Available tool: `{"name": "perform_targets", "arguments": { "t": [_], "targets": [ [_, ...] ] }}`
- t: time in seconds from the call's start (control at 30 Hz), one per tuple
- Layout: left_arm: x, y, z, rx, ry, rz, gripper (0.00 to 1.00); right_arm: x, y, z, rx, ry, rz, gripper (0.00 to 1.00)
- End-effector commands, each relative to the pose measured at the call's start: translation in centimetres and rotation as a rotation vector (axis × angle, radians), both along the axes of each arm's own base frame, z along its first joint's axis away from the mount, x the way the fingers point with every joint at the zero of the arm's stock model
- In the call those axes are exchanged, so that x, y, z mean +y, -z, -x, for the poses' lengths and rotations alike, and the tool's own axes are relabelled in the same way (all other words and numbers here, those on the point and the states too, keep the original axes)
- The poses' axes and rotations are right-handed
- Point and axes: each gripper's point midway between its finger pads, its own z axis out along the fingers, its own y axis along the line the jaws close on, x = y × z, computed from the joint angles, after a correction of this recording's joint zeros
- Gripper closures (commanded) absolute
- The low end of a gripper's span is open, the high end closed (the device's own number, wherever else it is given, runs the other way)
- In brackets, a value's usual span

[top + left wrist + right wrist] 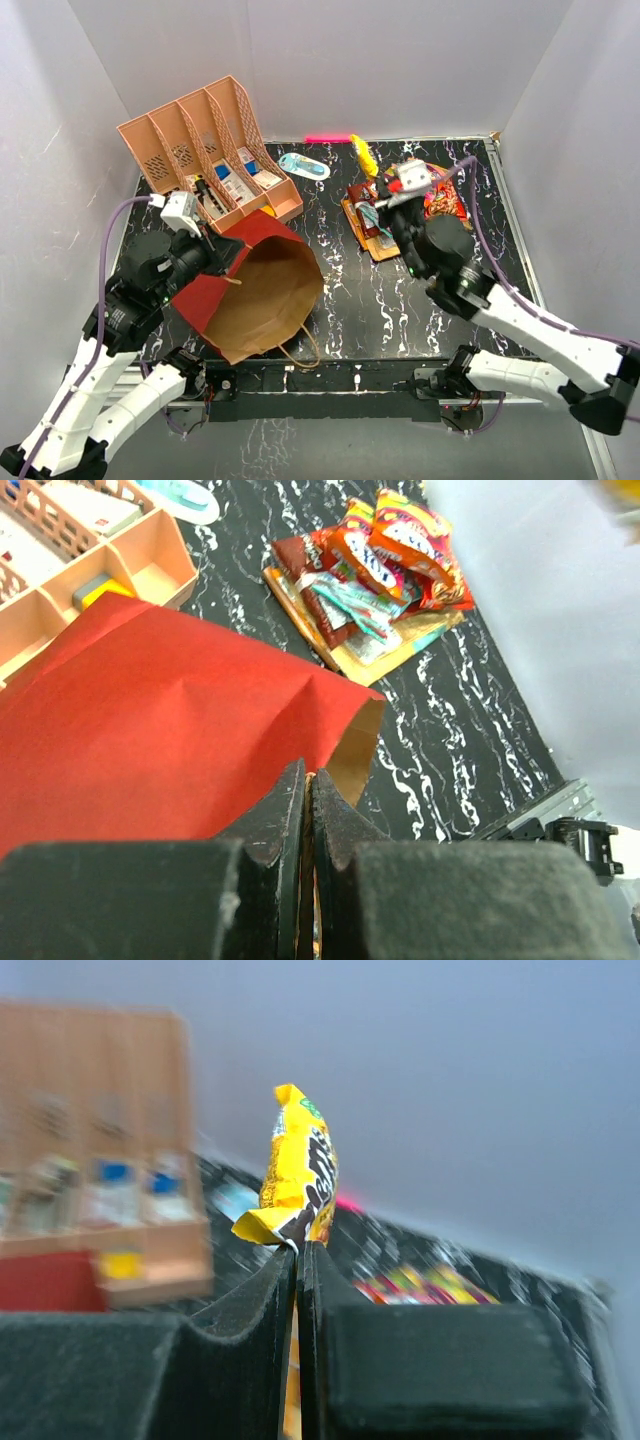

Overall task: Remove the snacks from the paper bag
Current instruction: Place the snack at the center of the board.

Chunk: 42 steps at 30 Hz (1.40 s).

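The dark-red paper bag [255,285] lies on its side, its brown mouth facing the near edge. My left gripper [308,780] is shut on the bag's handle, and the red wall [170,720] covers the left part of the left wrist view. My right gripper [298,1250] is shut on a yellow snack packet [300,1165], holding it upright above the table [364,157]. A pile of snacks [400,210] in orange, red-brown and teal lies under the right wrist, also seen in the left wrist view [375,575]. The inside of the bag is visible and looks empty.
A peach slotted organizer [205,150] stands at the back left, touching the bag. A light-blue oval object [303,166] and a pink strip [328,138] lie by the back wall. White walls enclose the black marbled table [380,300].
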Motion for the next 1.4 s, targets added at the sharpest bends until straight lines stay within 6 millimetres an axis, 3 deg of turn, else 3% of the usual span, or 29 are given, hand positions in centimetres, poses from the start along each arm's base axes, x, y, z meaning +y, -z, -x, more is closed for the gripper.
{"name": "perform_targets", "arguments": {
  "t": [0.0, 0.13, 0.3, 0.5, 0.77, 0.9, 1.37],
  "targets": [
    [-1.3, -4.6, -0.3, -0.091, 0.056, 0.073, 1.00, -6.1, 5.6, -5.8, 0.218, 0.260, 0.016, 0.92],
    [-2.4, -6.5, -0.6, -0.132, 0.097, 0.111, 1.00, -9.5, 8.3, -8.1, 0.291, 0.324, -0.034, 0.92],
    [-3.5, -7.7, -1.1, -0.153, 0.134, 0.149, 1.00, -11.4, 8.1, -10.9, 0.291, 0.279, -0.125, 0.93],
    [-3.4, -7.3, -0.9, -0.155, 0.132, 0.161, 1.00, -11.4, 8.4, -14.6, 0.308, 0.112, -0.239, 0.92],
    [-3.5, -6.9, -0.8, -0.156, 0.134, 0.174, 1.00, -13.1, 11.0, -18.6, 0.350, 0.008, -0.391, 0.92],
    [-3.3, -6.2, -0.8, -0.145, 0.129, 0.156, 1.00, -14.3, 12.8, -19.6, 0.400, -0.031, -0.494, 0.92],
    [-3.4, -5.5, -0.9, -0.133, 0.130, 0.150, 1.00, -18.4, 21.0, -19.3, 0.560, 0.026, -0.748, 0.92]
  ]
}}
